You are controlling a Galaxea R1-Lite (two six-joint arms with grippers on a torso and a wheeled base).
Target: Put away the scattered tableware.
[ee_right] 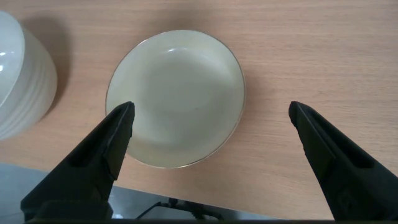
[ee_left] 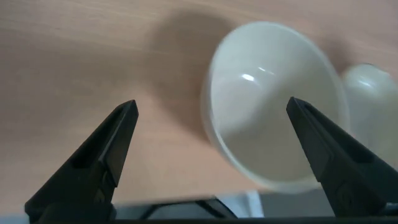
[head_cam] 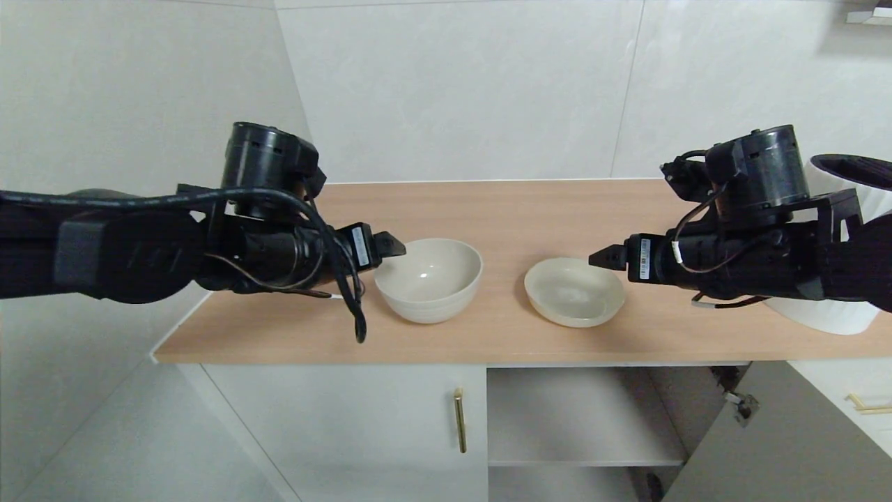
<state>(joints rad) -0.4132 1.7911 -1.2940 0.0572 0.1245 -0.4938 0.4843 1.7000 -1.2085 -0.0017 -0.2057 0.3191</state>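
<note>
Bowl (head_cam: 428, 279) at nine o'clock of dish (head_cam: 575, 291): we judge both stiff, slick, breakable; take by the rim. Left gripper (head_cam: 390, 245) and right gripper (head_cam: 605, 258): fingers wide, empty.

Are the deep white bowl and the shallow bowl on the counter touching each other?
Apart. The head view shows a strip of bare wooden counter between the deep bowl and the shallow bowl.
</note>
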